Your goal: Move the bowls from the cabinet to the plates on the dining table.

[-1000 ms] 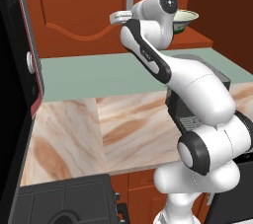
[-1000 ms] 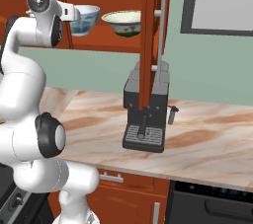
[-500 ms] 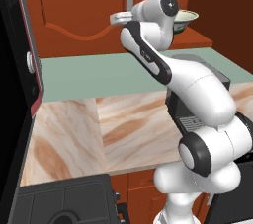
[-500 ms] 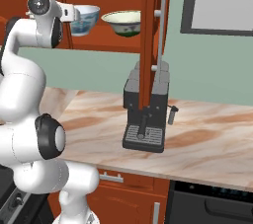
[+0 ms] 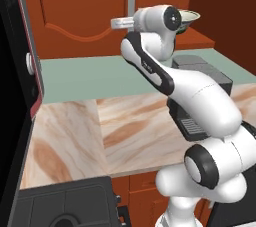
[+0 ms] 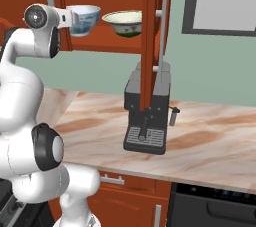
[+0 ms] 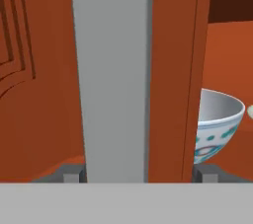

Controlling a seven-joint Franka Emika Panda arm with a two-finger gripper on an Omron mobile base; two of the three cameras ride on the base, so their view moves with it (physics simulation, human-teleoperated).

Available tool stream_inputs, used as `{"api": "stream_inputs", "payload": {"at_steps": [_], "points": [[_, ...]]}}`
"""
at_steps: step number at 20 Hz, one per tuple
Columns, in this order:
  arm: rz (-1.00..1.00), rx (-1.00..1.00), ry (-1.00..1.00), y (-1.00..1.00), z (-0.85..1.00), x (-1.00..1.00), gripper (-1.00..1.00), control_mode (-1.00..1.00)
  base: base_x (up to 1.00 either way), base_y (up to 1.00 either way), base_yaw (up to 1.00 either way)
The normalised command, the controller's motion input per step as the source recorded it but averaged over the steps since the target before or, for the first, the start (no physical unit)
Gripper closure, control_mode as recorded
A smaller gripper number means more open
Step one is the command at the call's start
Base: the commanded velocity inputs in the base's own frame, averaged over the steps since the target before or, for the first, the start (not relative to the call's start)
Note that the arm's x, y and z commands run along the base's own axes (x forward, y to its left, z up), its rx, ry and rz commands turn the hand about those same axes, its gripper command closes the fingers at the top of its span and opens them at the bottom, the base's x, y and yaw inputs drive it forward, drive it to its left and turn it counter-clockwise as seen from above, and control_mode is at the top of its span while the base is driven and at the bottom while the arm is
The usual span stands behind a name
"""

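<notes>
Nearest the base, the marbled desk (image 6: 210, 143) carries just the black coffee machine (image 6: 146, 116), and no bowl has come down to it. Up from there goes the white arm (image 5: 165, 78), stretched high toward the cabinet (image 5: 75, 16), and the tool (image 7: 139, 173) is right at the grey bar handle (image 7: 111, 70) of the door with the wavy panel. Its two dark tips stand apart, one on each side of the bar. The left tip is hard by the bar, while the right one has the door's edge and a strip of daylight between itself and the metal, so nothing is clamped. From the right base view the hand sits level with the shelf (image 6: 100, 41), just in front of the pale grey-blue bowl (image 6: 86, 18) but not touching it. That bowl is upright on its foot, peeking past the door's edge in the hand view. Just beside it, a little deeper along the shelf, is the cream bowl (image 6: 124, 22) with its green band, also upright and untouched. Further right, the other door (image 6: 151, 31) hangs swung open with its own handle (image 6: 164, 26) facing the room. By the look of it the task has barely begun. The arm looks busy with a door rather than a bowl, both bowls are in the cabinet, and both lifts and both carries are left to do.
</notes>
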Motion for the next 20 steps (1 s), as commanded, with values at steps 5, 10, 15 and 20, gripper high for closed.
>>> {"api": "stream_inputs", "payload": {"at_steps": [5, 10, 15, 20], "points": [[0.00, 0.00, -0.15, 0.74, 0.00, -0.37, 1.00, -1.00, 0.00, 0.00, 0.00], [0.00, 0.00, -0.16, 0.87, 0.08, -0.40, 1.00, -1.00, 0.00, 0.00, 0.00], [-0.04, -0.06, -0.16, 0.66, 0.15, -0.62, 1.00, -1.00, 0.00, 0.00, 0.00], [-0.06, -0.14, -0.19, 0.74, 0.00, -0.87, 1.00, -1.00, 0.00, 0.00, 0.00]]}}
